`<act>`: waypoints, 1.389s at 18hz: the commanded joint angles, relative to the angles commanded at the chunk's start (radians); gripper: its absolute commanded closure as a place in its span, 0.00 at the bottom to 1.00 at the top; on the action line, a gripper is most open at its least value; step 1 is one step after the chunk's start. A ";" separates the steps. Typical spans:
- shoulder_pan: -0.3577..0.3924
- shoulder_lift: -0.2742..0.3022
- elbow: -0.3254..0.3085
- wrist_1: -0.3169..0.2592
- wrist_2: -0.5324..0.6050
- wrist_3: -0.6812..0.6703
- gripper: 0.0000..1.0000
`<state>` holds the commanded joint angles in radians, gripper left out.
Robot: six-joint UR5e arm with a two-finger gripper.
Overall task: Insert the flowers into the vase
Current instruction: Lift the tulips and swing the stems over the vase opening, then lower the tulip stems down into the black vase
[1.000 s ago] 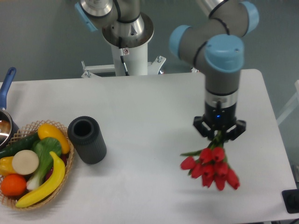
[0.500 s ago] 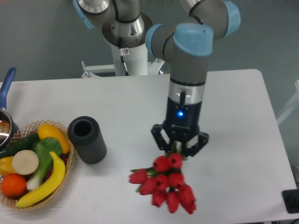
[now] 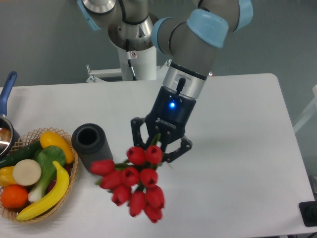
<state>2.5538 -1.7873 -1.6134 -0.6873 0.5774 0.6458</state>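
My gripper (image 3: 159, 142) is shut on the green stems of the flowers (image 3: 133, 180), a bunch of red tulip buds that hangs toward the camera, above the table. The bunch is just right of the vase (image 3: 92, 148), a dark grey ribbed cylinder that stands upright on the white table with its round mouth open. The leftmost bud overlaps the vase's lower right side in the view. The stems are mostly hidden between the fingers.
A woven wicker basket (image 3: 30, 136) with toy fruit and vegetables sits at the front left, beside the vase. A pot with a blue handle (image 3: 7, 94) is at the left edge. The arm's white base (image 3: 137, 54) stands behind the table. A dark object (image 3: 308, 213) is at the front right corner.
My gripper has carried the flowers from the right side of the table leftward to beside the vase, and the wrist has tilted. The vase and basket have not moved.
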 joint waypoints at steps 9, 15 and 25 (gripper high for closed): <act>0.072 0.134 -0.201 0.012 -0.352 0.081 1.00; 0.019 0.112 -0.198 0.012 -0.369 0.089 1.00; -0.011 0.071 -0.204 0.012 -0.367 0.123 0.96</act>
<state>2.5433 -1.7165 -1.8178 -0.6750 0.2102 0.7684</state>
